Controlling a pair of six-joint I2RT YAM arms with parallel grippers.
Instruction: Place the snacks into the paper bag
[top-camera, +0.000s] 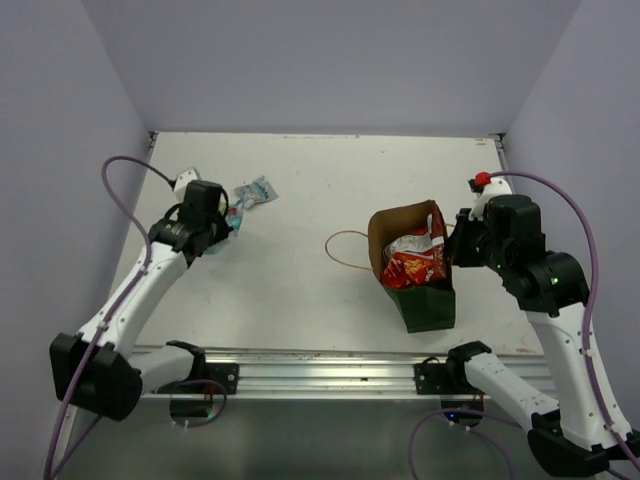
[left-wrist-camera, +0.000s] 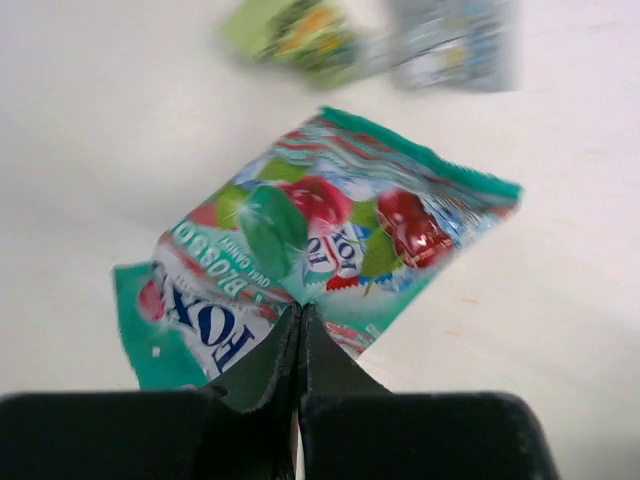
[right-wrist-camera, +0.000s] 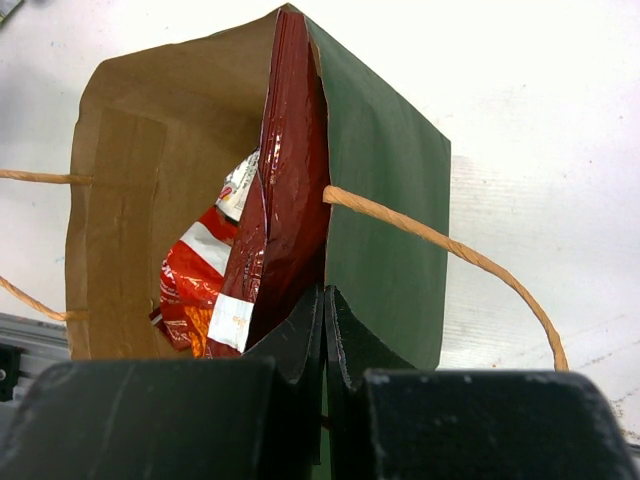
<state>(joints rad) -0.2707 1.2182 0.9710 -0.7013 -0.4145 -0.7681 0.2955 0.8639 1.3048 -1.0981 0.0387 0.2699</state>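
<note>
White tabletop (top-camera: 300, 170) throughout. At far left, the left gripper (left-wrist-camera: 300, 335) is closed on one edge of the teal packet (left-wrist-camera: 340, 235), which is likely light, floppy, slippery film. At right, the right gripper (right-wrist-camera: 322, 315) clamps the paper bag (right-wrist-camera: 385, 170) at its rim.

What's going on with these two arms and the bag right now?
The left end effector is shut on a teal packet, with a light green packet and a pale blue-silver packet on the table beyond it. The right end effector is shut on a side wall of the paper bag, which already holds red-and-white packets.
</note>
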